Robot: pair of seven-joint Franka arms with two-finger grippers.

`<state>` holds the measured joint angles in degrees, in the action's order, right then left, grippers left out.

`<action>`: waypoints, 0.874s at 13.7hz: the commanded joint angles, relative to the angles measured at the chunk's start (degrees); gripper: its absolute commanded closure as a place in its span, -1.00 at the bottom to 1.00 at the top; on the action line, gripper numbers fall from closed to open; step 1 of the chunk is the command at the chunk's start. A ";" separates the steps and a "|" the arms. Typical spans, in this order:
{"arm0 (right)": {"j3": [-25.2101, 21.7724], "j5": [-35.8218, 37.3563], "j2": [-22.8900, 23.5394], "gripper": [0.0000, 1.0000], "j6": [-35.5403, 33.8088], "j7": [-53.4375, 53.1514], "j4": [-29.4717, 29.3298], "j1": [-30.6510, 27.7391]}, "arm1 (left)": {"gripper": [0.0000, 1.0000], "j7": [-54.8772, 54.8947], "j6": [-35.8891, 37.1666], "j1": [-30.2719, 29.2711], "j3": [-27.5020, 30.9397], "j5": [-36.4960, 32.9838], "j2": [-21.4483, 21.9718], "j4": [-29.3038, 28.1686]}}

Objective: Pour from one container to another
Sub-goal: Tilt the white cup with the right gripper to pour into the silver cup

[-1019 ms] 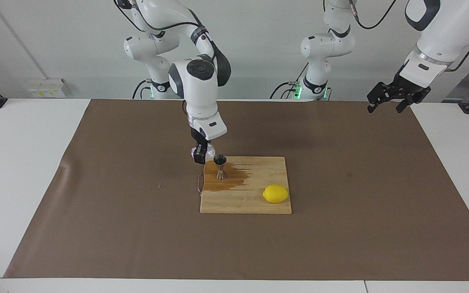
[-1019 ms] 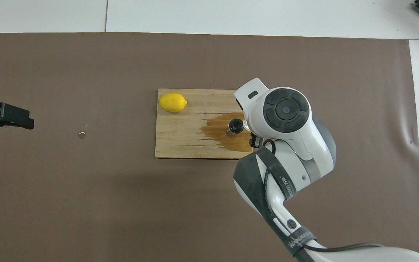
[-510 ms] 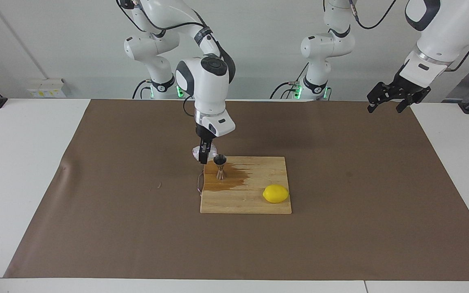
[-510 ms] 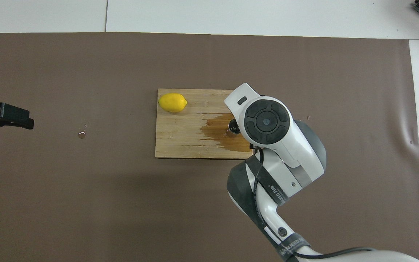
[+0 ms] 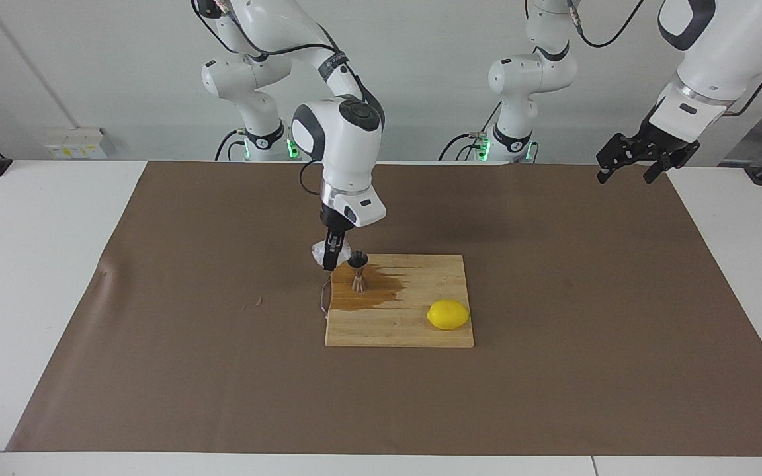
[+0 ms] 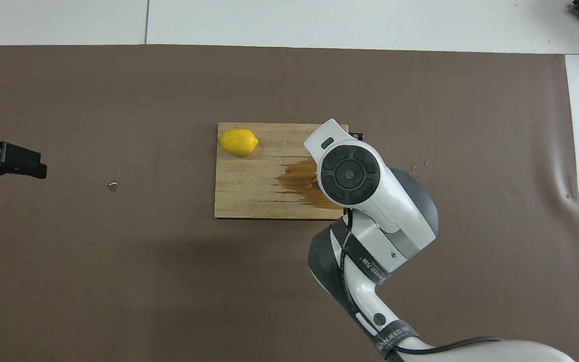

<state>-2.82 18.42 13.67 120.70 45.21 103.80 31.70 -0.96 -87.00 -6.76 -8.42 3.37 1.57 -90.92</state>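
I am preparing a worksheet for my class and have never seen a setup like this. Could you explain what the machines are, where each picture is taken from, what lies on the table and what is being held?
These are two white robot arms at a table covered with a brown mat. One picture faces the robots from across the table; the other looks steeply down from above their end.

A wooden cutting board lies on the mat, with a wet brown stain, a lemon and a small steel jigger standing upright.

The right gripper is shut on a small textured glass cup, raised beside the jigger at the board's edge.

The left gripper waits open in the air at its own end of the table, holding nothing.
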 commanded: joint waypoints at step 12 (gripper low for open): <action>0.09 4.34 1.01 0.38 1.65 -4.87 -0.70 1.53 | -1.00 0.08 0.25 -0.71 -0.64 -0.64 1.68 -1.63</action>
<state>-2.82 20.46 14.34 122.32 42.35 103.47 33.02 -0.96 -87.00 -6.76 -8.42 3.37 1.57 -90.92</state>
